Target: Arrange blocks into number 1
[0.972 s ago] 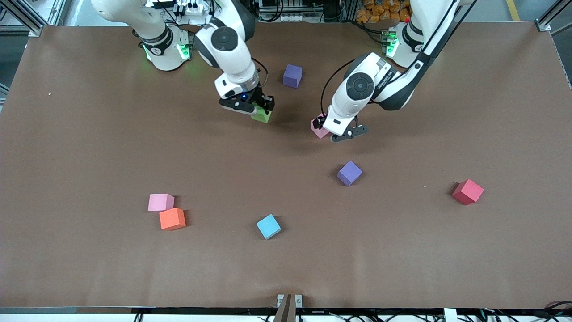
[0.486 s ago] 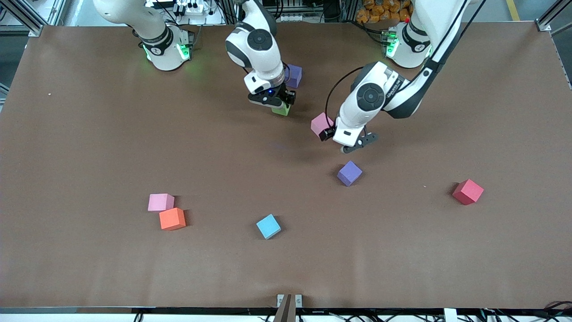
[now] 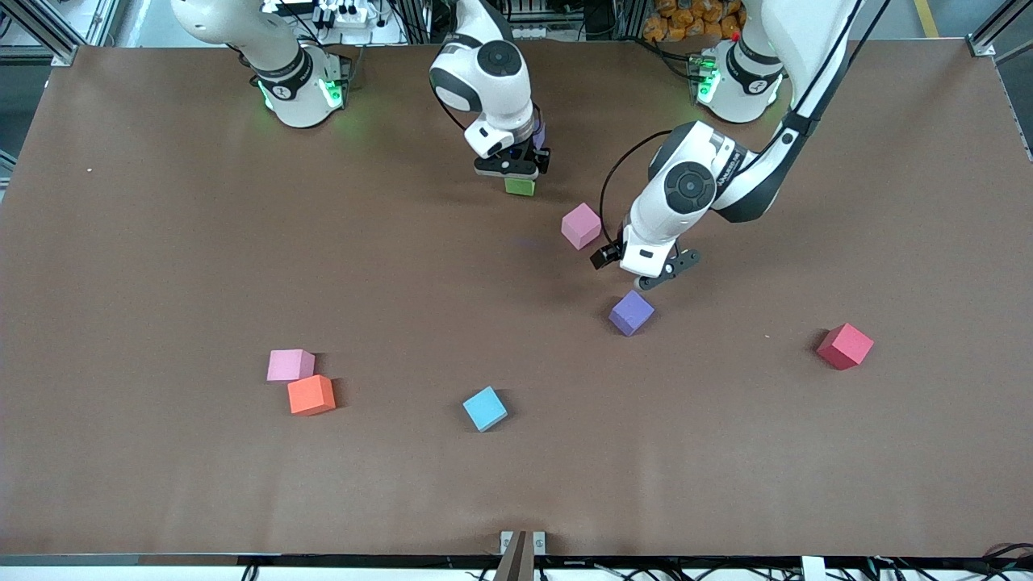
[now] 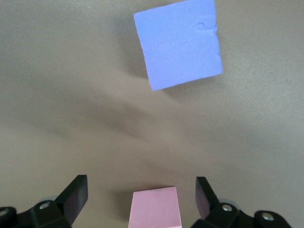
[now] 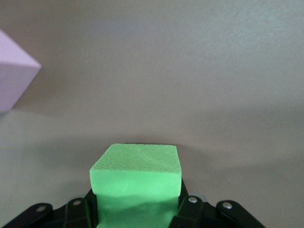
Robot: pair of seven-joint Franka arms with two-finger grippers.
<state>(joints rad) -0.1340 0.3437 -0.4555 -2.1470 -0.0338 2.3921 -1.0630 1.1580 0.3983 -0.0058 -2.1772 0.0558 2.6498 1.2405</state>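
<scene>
My right gripper (image 3: 516,171) is shut on the green block (image 3: 520,186) (image 5: 137,183), low over the table beside a purple block (image 3: 539,133) that the hand mostly hides. My left gripper (image 3: 635,270) (image 4: 140,187) is open over the table between a pink block (image 3: 581,225) (image 4: 154,208) and the second purple block (image 3: 631,312) (image 4: 178,43). That pink block rests free on the table, touching neither finger. The other pink block (image 3: 290,365) lies toward the right arm's end, nearer the camera.
An orange cube (image 3: 311,394) touches the second pink block. A light-blue cube (image 3: 485,408) lies near the middle front, and a red cube (image 3: 845,345) lies toward the left arm's end. A pale cube corner (image 5: 12,76) shows at the right wrist view's edge.
The right gripper carried the green block toward the purple block near the bases. The left gripper moved off from the pink block toward the nearer purple block.
</scene>
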